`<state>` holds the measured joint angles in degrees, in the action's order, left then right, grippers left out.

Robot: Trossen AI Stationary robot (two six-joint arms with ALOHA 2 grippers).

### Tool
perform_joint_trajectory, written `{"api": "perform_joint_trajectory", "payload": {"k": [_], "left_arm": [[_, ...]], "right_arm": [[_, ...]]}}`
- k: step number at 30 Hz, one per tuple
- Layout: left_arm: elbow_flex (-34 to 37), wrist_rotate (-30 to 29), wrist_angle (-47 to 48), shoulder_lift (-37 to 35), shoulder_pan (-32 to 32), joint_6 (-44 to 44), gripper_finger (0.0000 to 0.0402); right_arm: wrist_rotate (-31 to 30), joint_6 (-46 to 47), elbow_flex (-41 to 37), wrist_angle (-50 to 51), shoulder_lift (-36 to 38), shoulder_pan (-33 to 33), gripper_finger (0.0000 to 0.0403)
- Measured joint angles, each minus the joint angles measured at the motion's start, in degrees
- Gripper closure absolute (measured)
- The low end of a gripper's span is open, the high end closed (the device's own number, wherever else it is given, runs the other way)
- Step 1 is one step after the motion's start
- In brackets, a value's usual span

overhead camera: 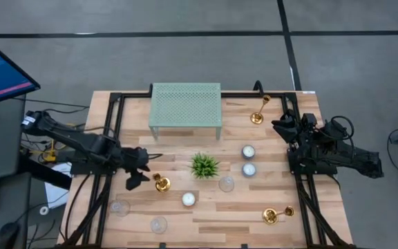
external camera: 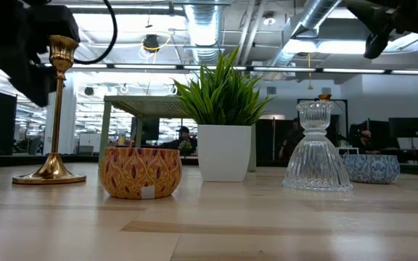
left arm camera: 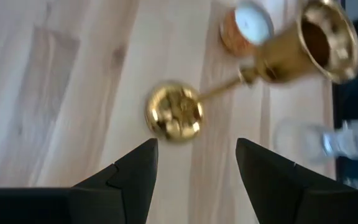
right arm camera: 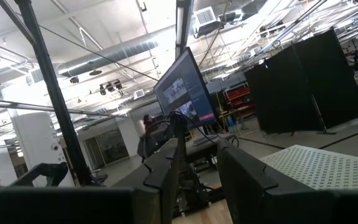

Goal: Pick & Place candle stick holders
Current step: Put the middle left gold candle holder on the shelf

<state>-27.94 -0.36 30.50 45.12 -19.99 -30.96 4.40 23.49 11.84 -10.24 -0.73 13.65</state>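
Seen from above, left gripper (overhead camera: 141, 174) hangs over the table's left half with fingers spread, and one candle stick holder (overhead camera: 161, 183) stands just beyond its fingertips, not touching as far as can be told. Second holder (overhead camera: 259, 111) stands near the right gripper (overhead camera: 283, 126), by the green mesh shelf (overhead camera: 185, 106); third holder (overhead camera: 271, 216) is on the near right part of the table, and whether it stands or lies is hard to tell. Right gripper sits folded at the table's right edge, its jaws in view and pointing left. Small plant (overhead camera: 204, 165), tealights (overhead camera: 248, 151) and clear glass cups (overhead camera: 226, 184) lie between the arms; the cups are faint.

Low view: the gold holder (external camera: 55, 109) stands upright on the wood, with the left gripper (external camera: 17, 47) a dark blur behind its top cup, cut off by the frame. Patterned tealight cup (external camera: 139, 172), plant pot (external camera: 224, 151) and a glass piece (external camera: 316, 147) follow toward the right. Right arm is only a dark sliver at top right.

Left wrist view: both dark fingers (left arm camera: 129, 180) are spread wide, nothing between them; the holder's base (left arm camera: 174, 114) sits ahead of the gap, stem running to its blurred cup.

Right wrist view: fingers (right arm camera: 163, 168) stand slightly apart, holding nothing, pointed at the room; table mostly out of frame, shelf corner (right arm camera: 319, 165) showing.
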Motion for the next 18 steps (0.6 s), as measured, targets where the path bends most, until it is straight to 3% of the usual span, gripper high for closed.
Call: {"api": "perform_joint_trajectory", "payload": {"k": [5, 18], "left_arm": [[4.8, -3.5, -12.1, 0.6, 0.0, 0.1, 0.0183], [6.4, -4.3, -19.1, 6.5, -5.4, 0.0, 0.0183]], "right_arm": [[-0.4, 0.0, 0.0, 0.0, 0.0, 0.0, 0.0300], [-2.5, -0.1, 0.0, 0.0, 0.0, 0.0, 0.0300]]}}
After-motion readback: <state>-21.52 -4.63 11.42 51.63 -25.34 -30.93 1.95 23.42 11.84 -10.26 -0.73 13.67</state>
